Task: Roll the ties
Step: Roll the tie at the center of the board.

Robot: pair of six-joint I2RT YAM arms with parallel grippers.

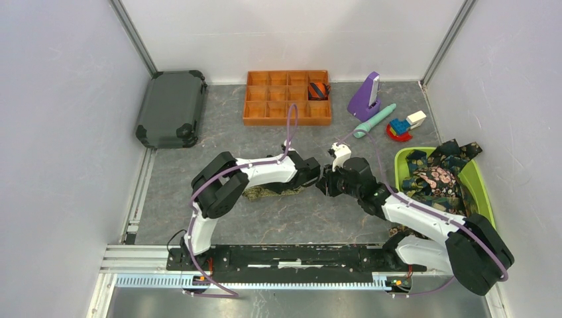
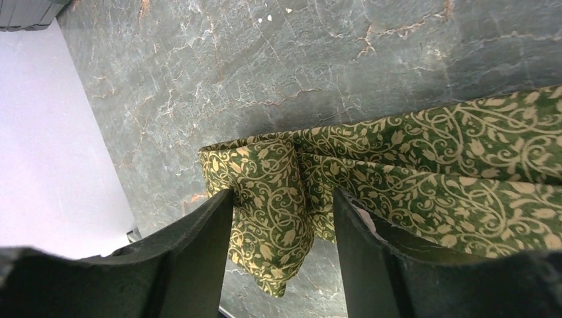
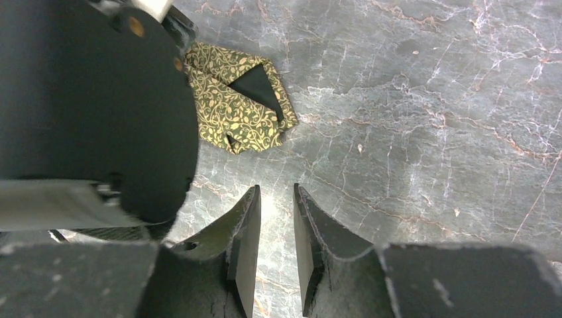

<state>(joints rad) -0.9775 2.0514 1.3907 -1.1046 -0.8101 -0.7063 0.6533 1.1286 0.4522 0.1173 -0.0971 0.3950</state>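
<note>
Olive-green tie with a cream vine print lies flat on the grey marbled worktop, mid-table, partly under the left forearm in the top view. One end is doubled over into a small fold. Left fingers stand spread to either side of that fold, released; a sliver of gap shows between the cloth and one finger. Right fingers sit just beside the left wrist, tips toward bare worktop, narrowly parted, nothing between them. In the right wrist view the tie's other end, dark inner face showing, lies beyond them, apart. Other ties in dark prints are heaped in the green bin at right. A striped roll sits in a right-hand compartment of the orange tray.
</note>
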